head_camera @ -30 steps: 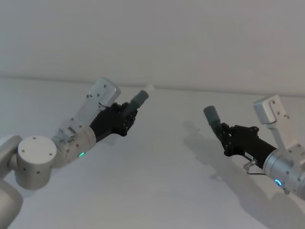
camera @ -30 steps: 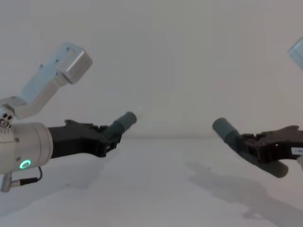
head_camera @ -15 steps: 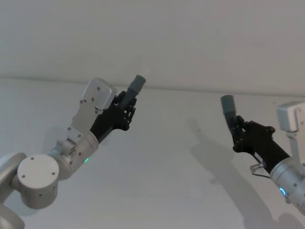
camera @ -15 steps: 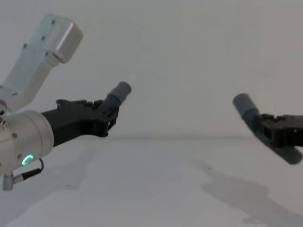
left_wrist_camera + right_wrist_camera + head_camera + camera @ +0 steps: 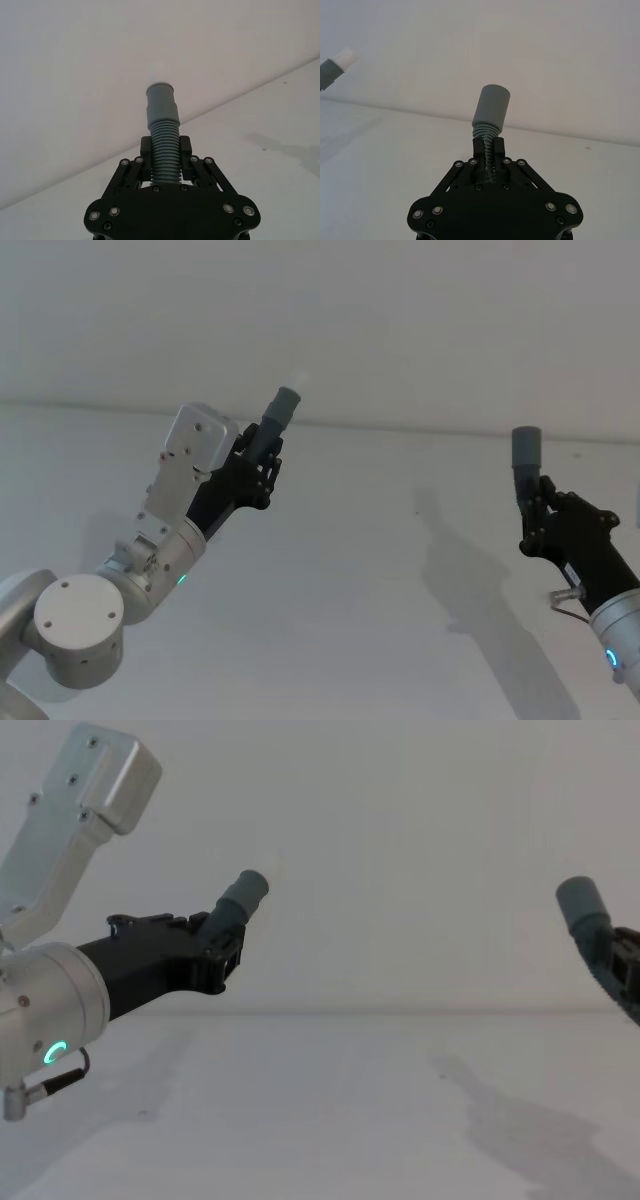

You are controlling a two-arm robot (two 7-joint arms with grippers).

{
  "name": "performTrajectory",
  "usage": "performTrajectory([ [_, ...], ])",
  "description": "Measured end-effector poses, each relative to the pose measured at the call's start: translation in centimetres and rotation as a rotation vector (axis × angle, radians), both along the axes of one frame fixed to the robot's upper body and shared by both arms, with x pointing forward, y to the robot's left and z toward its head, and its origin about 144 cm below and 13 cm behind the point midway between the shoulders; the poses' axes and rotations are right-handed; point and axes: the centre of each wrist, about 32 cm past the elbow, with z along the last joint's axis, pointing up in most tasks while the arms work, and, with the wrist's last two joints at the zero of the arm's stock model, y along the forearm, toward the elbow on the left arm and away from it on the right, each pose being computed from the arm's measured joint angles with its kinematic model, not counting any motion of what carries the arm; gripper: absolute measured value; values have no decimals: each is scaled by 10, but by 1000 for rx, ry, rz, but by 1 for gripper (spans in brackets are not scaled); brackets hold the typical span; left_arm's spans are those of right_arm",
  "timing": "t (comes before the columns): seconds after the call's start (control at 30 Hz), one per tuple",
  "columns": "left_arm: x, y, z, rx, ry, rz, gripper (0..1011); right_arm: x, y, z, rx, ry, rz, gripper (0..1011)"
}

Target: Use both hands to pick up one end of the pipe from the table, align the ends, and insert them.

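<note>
On the left, the black left tool (image 5: 262, 458), with hinged, screw-studded fingers, is clamped on a dark grey ribbed flexible hose (image 5: 164, 150) and holds it in the air above the plain white matte counter (image 5: 350, 580). Its smooth grey cylindrical cuff (image 5: 161, 106) points up and to the right. The left wrist view shows the fine ribs between the fingers. The right wrist view shows a pale tip (image 5: 347, 54) on this cuff, far off. On the right, the black right tool (image 5: 540, 512) is closed on a second ribbed hose (image 5: 487, 136). Its wider smooth cuff (image 5: 526, 448) stands nearly upright, well apart from the first.
</note>
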Motion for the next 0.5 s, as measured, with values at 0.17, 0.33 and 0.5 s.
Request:
performTrajectory([
  [0.17, 0, 0, 0, 0, 0, 0, 305, -1, 0, 0, 5, -4, -6, 85],
  [0.33, 0, 0, 0, 0, 0, 0, 305, -1, 0, 0, 5, -4, -6, 85],
  [0.5, 0, 0, 0, 9, -2, -6, 305, -1, -1, 0, 0, -12, -3, 85],
])
